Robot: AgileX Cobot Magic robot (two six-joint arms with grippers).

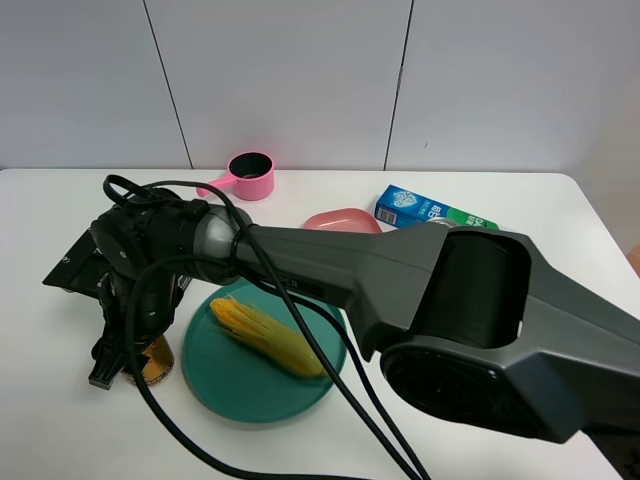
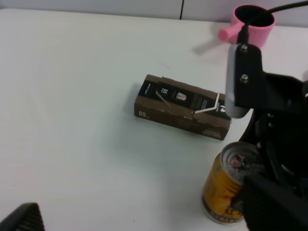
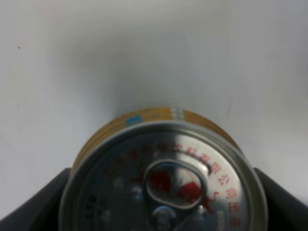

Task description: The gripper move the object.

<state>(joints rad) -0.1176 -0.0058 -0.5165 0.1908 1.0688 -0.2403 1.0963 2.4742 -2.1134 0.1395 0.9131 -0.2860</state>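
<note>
Nearest the high camera, your right arm (image 1: 480,320) filled the foreground from 4 o'clock and reached across the table (image 1: 560,230) to 9 o'clock. There the right gripper (image 1: 135,358) came down over the orange-gold can (image 1: 158,362). The can stood upright on the white tabletop, just beside the green plate (image 1: 250,395), at the plate's 9 o'clock. In the right wrist view the can's silver pull-tab top (image 3: 163,192) sat between two dark fingers (image 3: 33,204) pressed against its sides, so the jaws were closed on the can.

You had an ear of corn (image 1: 265,335) lying on the plate. A pink cup (image 1: 250,175) stood at the plate's 12 o'clock, a pink dish (image 1: 342,220) at 1 o'clock and a blue-green carton (image 1: 435,212) at 2 o'clock. A brown box (image 2: 180,113) lay flat near the can, not touching it.

Your left gripper (image 2: 21,219) showed only as a dark tip at the frame edge, but its jaws stood open.
</note>
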